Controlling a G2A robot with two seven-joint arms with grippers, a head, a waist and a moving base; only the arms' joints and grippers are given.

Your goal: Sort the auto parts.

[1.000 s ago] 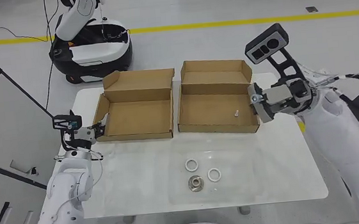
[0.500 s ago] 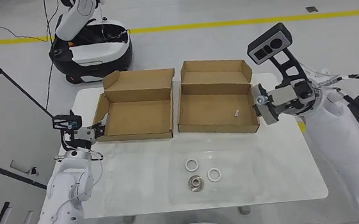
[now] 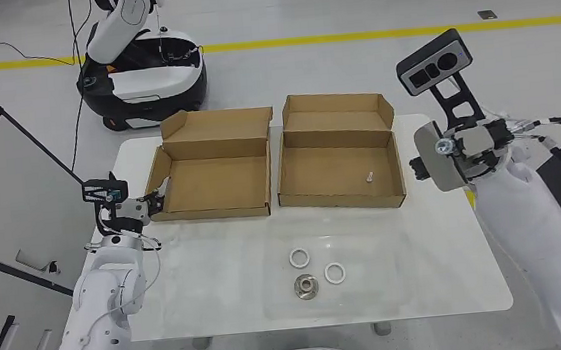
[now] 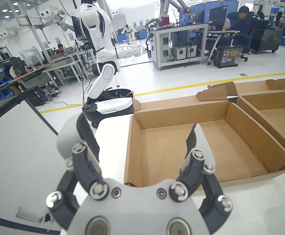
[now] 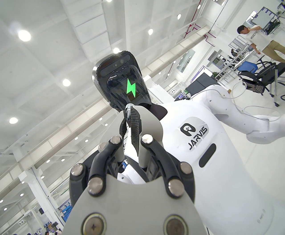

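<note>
Matt cardboard boxes [image 3: 215,176], glossy table [image 3: 220,281], metal screw [image 5: 127,113].

Betw. the closed fingertips of the right gripper [image 5: 127,114]: small silvery threaded piece [image 5: 127,112], only its end showing, rest covered by the pads; kind n/d. Top view: this gripper's fingers in view, pointing up toward the camera. Small pale part [image 3: 369,177] on the floor of the right-hand brown cardboard box [image 3: 341,205]: too small to id. Left wrist view: that box, beyond and to one side of the fingertips, cut by frame edge; near wall of the left-hand brown cardboard box [image 4: 133,144] partly hidden behind the left gripper [image 4: 137,120].
</note>
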